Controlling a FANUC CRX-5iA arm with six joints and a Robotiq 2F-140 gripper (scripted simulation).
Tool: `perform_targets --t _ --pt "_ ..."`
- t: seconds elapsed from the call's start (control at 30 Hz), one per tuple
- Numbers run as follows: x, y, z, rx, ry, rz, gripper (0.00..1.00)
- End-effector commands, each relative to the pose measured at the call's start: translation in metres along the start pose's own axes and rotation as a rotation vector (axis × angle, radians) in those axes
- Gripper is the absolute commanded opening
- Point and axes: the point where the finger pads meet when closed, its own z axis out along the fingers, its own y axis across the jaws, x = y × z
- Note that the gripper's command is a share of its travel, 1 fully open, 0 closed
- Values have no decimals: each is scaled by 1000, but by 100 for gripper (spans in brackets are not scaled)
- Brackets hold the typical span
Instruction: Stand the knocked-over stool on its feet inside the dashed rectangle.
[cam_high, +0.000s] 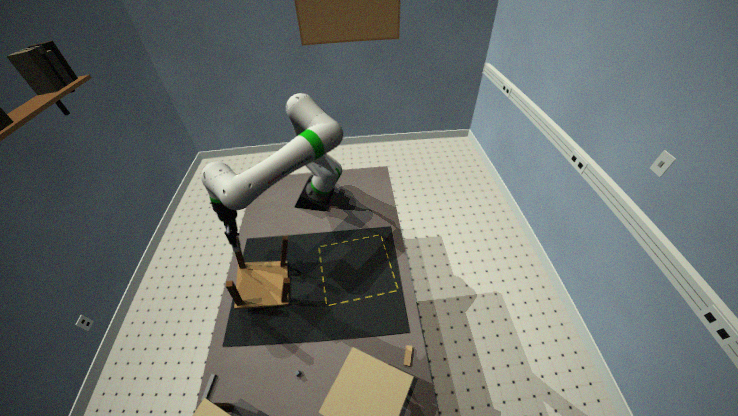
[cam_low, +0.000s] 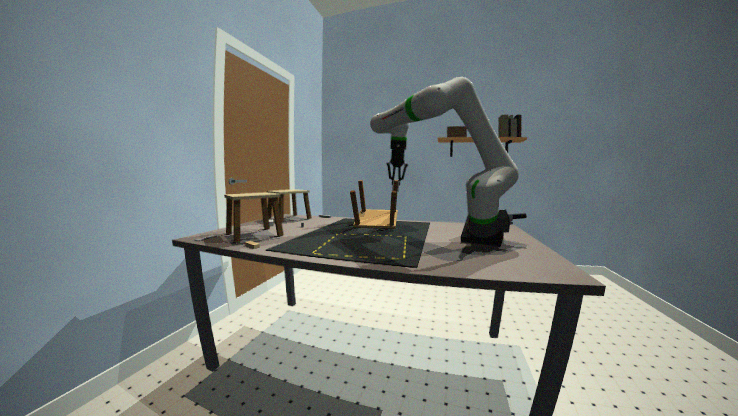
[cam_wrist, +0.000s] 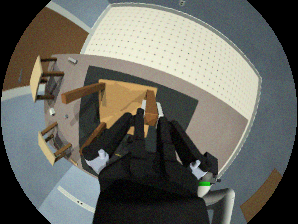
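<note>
stool (cam_high: 260, 283): upside down on the mat (cam_high: 361, 320), seat tilted with one side off it, legs pointing up. Sits just left of the dashed rect (cam_high: 357, 269) in top view, fully outside it, near but not touching the dashed line.
look: pale wood square seat, four dark brown legs, slightly splayed. Three legs plain in ext view; 4th partly hidden there.
gripper (cam_low: 395, 179): clamped on the tip of one leg (cam_low: 393, 200), the far-left one in top view, i.e. the corner away from the rect & toward the robot base (cam_high: 318, 192). Fingers point straight down, nearly closed on the leg.
step: grasp done, I'd say; lift/flip just begun, seat looks to be tilted up off the mat. Early in the task.
next move: needs lift + rotate approx half turn so feet go down, then carry over toward the rect & set inside the dashes. Hold is at one corner leg, so stool will prob swing/hang off-centre; slow wrist turn needed. Slip along the leg is the risk.
rect: on same mat, between stool & mat's far edge from it; nothing standing in it.
table (cam_low: 516, 268): beyond the mat, two upright stools (cam_low: 266, 206) + small bits at table end, well apart from the rect.
</note>
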Motion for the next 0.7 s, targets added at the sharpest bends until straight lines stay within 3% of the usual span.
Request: perform_targets --t 0.0,0.2,0.5,0.67 --pt "-4 -1 -5 1 23 -2 10" --pt "-23 -2 -24 1 118 -8 10" --pt "-27 -2 -27 1 132 -9 10" --pt "-42 -3 -38 0 200 -14 10"
